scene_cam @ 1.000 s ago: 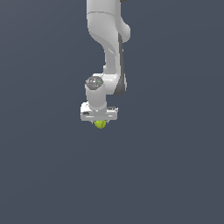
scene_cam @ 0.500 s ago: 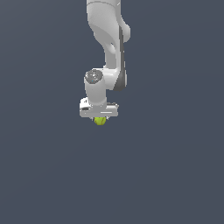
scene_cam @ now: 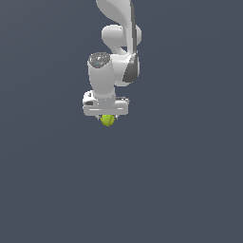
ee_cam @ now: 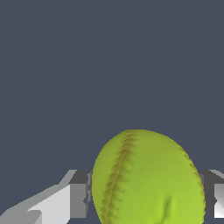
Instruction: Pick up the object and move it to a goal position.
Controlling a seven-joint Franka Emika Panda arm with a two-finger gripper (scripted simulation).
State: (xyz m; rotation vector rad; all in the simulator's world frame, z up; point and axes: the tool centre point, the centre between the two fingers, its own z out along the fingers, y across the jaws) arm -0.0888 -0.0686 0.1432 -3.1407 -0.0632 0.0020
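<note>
The white arm [scene_cam: 116,52] reaches down from the top of the exterior view, its wrist pointing straight down over a plain dark grey-blue counter [scene_cam: 180,190]. The claw [scene_cam: 107,117] is closed on the ball [scene_cam: 108,120], a small yellow-green sphere that peeks out just under the claw's broad white body, narrower than that body.

In the wrist view the ball [ee_cam: 148,179] fills the space between the two fingers [ee_cam: 78,194], one pressed against each side. A reddish stitched seam curves down one side of it and a second seam runs along the opposite edge.

Whether the ball touches the counter or hangs above it cannot be told, since the flat surface shows no shadow or edge.
</note>
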